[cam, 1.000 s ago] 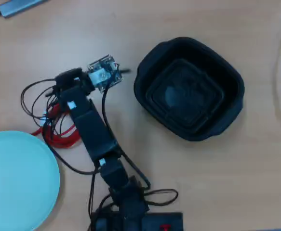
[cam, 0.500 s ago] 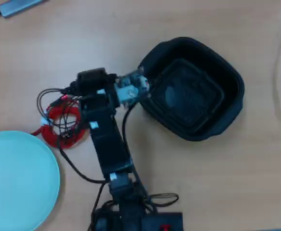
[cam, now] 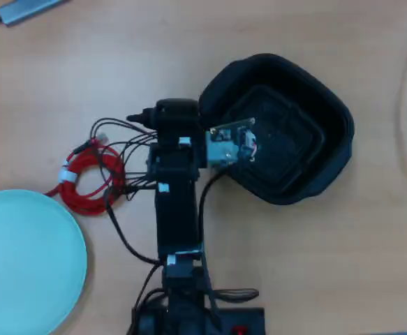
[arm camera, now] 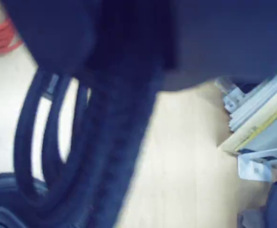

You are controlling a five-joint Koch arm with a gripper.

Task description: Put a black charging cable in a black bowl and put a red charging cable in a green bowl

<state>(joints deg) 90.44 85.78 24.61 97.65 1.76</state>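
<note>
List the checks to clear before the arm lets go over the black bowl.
1. Arm head over the black bowl: ok, at its left rim in the overhead view.
2. Black charging cable carried: ok; dark loops hang in the blurred wrist view.
3. Gripper state: closed.
4. Red charging cable on the table, outside both bowls: ok.
5. Green bowl holds nothing: ok.

Overhead view: arm extends from its base at bottom centre straight up the frame, wrist bent toward the right at centre. Gripper [cam: 189,118] closed; wrist view blurred.
</note>
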